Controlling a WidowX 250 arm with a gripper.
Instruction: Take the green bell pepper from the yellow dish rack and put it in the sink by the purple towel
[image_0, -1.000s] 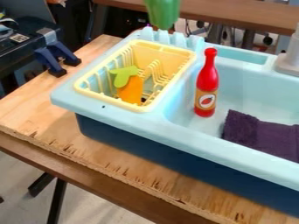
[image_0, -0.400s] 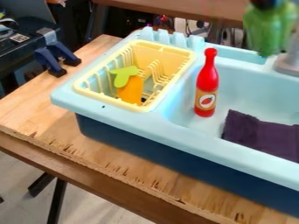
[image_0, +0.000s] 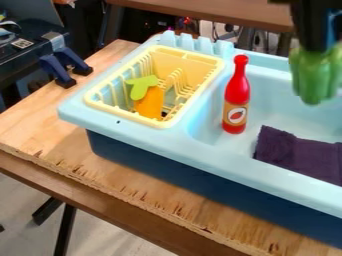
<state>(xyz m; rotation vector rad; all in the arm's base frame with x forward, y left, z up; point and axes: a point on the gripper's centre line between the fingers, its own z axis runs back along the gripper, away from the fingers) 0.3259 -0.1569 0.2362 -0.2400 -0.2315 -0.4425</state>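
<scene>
Pepper (image_0: 314, 82), green and held in the black gripper (image_0: 315, 51), hangs over the far right of the toy sink (image_0: 217, 160), where a snug grip and slow moves, clear of the red bottle (image_0: 236, 95) at left, should stop bumps.

So the toy sink (image_0: 200, 175) is sitting on the table (image_0: 40, 127), with the dish rack (image_0: 123, 115) resting at its left end and a couple of toy pieces (image_0: 150, 104) sitting inside that. Just right of the rack, the bottle (image_0: 236, 100) is standing upright in the basin (image_0: 206, 117), and the cloth (image_0: 294, 154) is lying in there too, nearer the front and off to the right. Meanwhile the toy vegetable (image_0: 315, 80) is hanging under the gripper (image_0: 316, 49) at the right, behind the cloth, and the clamps (image_0: 56, 71) are gripping the table's far left edge.
</scene>
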